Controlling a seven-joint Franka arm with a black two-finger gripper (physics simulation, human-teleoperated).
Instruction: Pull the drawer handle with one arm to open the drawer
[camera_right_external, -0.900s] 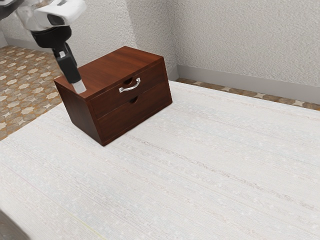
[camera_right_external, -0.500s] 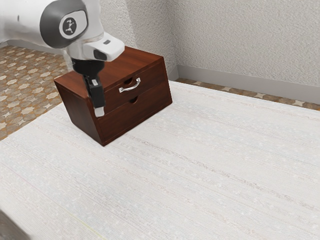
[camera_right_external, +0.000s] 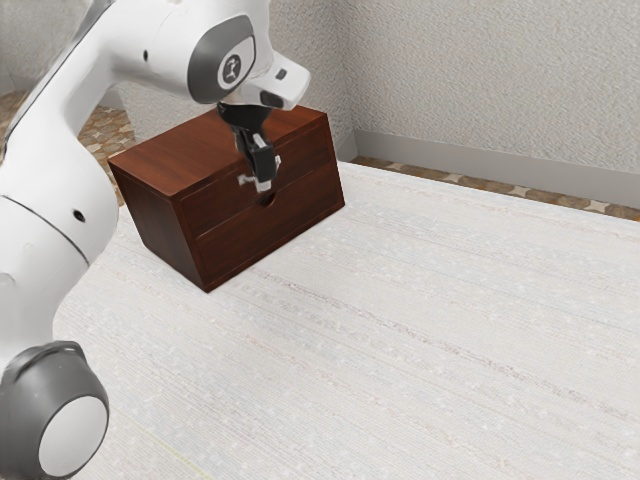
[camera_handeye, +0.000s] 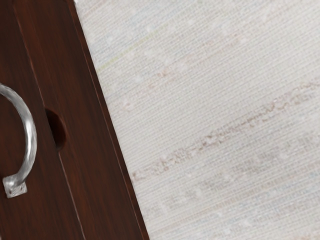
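Note:
A dark wooden two-drawer cabinet (camera_right_external: 190, 155) stands on the white table (camera_right_external: 420, 330) near the back wall. Its upper drawer (camera_right_external: 305, 152) carries a curved silver handle (camera_right_external: 243, 181), and the drawer front sits flush with the cabinet. My gripper (camera_right_external: 263, 182) hangs pointing down right in front of that handle and covers most of it. In the wrist view the handle (camera_handeye: 26, 131) curves close under my hand, beside the finger notch (camera_handeye: 56, 130) of the lower drawer (camera_handeye: 95, 165).
The table stretches wide toward the exterior view's right and front. A textured wall (camera_right_external: 480, 70) rises behind the cabinet. My white arm (camera_right_external: 60, 200) comes in along the exterior view's left edge, and a patterned floor (camera_right_external: 100, 130) lies beyond the table.
My hand has swung from the cabinet's left corner across its front toward the exterior view's right, arriving in front of the upper drawer's handle. The drawer has not moved.

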